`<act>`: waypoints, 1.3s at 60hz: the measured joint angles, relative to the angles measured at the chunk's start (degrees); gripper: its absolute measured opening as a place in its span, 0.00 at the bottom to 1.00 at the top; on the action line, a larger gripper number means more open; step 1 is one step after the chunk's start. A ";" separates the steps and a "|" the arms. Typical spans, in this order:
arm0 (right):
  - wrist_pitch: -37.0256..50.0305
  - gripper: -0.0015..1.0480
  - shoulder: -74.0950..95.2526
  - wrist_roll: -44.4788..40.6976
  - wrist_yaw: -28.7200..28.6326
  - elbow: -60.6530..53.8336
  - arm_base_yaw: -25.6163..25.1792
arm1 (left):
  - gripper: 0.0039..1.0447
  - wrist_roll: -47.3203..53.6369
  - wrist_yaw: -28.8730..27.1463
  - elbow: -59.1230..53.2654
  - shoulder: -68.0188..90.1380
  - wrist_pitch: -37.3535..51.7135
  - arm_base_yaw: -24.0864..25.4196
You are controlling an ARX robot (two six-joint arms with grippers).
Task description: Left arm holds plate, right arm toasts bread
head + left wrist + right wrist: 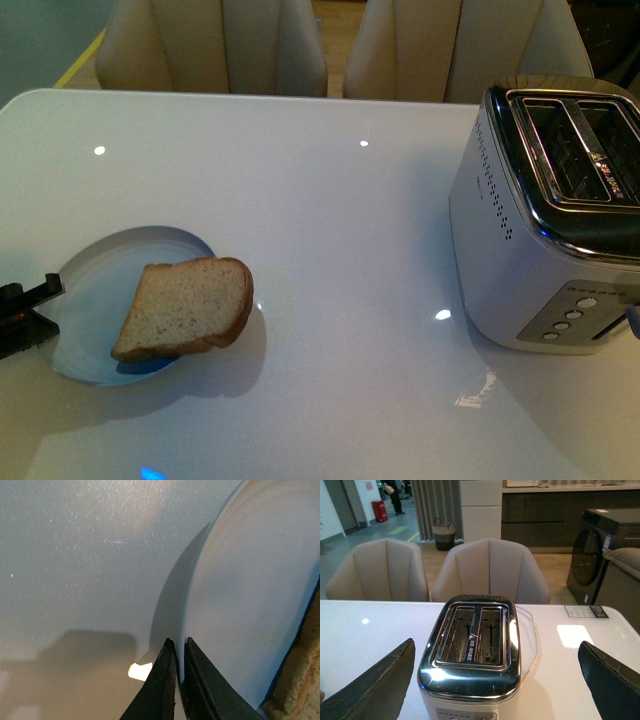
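My left claw [179, 643] is pinched narrow on the rim of the plate [250, 580]. The left wrist view shows its two black fingers [160, 690] almost meeting, with the plate's edge running into the thin gap between them. The front view cannot settle that grip. There only part of the claw shows, touching the plate's rim.

The front view does give the whole plate. The bread [185, 308] lies in it on the side away from my left claw, and its rounded end reaches out past the rim over the white table [320, 190]. The left wrist view catches only a crusty corner of that slice, across the plate's bare floor from my fingers.

My right claw [496, 644] is outside the front view; only its own wrist view shows it. Its fingers are spread wide and it holds nothing. The toaster [470, 682] stands below and just ahead of it, centred between the two fingers. The two slots [470, 640] face up toward the claw, and inside them I see only their wire racks.

The front view places the toaster well apart from the plate and from my left claw, and shows a row of buttons on its side. Beyond the toaster, on the far side from my right claw, two beige chairs [490, 567] stand at the table's edge.
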 joint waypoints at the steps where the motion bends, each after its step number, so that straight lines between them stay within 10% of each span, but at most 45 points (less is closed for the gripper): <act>1: 0.00 0.91 0.00 0.00 0.00 0.00 0.00 | 0.03 -0.09 0.33 -0.48 -0.39 0.00 0.17; 34: 0.00 0.91 0.00 0.00 0.00 0.00 0.00 | 0.03 -7.93 8.66 -9.49 -27.17 -10.97 -0.68; 78: 0.00 0.91 0.00 0.00 0.00 0.00 0.00 | 0.03 -26.56 -1.36 5.46 -43.32 -31.43 -27.08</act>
